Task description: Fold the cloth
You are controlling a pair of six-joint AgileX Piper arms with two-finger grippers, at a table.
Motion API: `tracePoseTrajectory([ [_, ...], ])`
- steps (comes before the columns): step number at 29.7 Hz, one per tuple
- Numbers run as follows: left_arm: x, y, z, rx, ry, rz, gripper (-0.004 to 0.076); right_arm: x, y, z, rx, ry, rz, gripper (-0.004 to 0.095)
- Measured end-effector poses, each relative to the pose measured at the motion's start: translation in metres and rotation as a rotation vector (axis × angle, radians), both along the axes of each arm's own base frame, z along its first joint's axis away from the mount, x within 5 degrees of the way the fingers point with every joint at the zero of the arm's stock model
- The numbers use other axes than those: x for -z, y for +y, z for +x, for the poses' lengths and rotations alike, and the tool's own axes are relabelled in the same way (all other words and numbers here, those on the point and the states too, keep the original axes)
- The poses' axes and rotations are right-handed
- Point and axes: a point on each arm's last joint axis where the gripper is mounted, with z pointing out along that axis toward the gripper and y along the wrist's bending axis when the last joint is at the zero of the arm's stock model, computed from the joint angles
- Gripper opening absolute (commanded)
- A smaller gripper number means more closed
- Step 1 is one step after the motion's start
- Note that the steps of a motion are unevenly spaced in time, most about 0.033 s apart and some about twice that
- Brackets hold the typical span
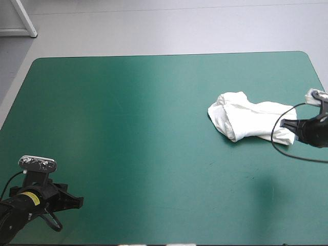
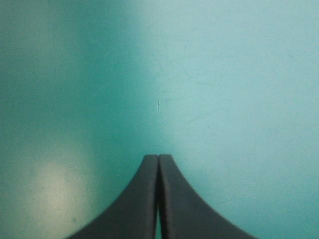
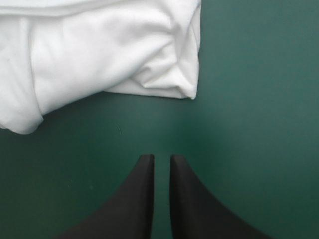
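I see the T-shirt (image 1: 248, 118) lying as a soft, white, lumpy bundle on the right part of the table, close to its right edge. The cloth has puffy folds and rounded corners. The teal-green cover (image 1: 143, 133) is smooth and flat, with a few tiny scratches.

My right gripper (image 3: 162, 158) is raised, just beside the bundle. Its black fingers are almost together, with a thin strip of cover showing between them. The T-shirt's edge lies just ahead of them, not touching.

My left gripper (image 2: 158, 158) is pressed together into one point, near the table's front left corner, well apart from the T-shirt. Wide open cover lies between the two.
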Motion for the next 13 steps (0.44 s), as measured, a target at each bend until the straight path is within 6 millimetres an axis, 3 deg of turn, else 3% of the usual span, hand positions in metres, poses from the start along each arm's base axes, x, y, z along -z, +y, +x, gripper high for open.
tracePoseTrajectory([
  [7, 0.0, -0.001, 0.006, 0.016, -0.071, -0.005, -0.0009, 0.02, 0.021, -0.067, -0.003, -0.184, -0.049, -0.0006],
  [13, 0.008, -0.004, 0.014, 0.023, -0.15, -0.029, -0.0009, 0.042, 0.034, -0.108, -0.003, -0.297, -0.072, -0.0019],
])
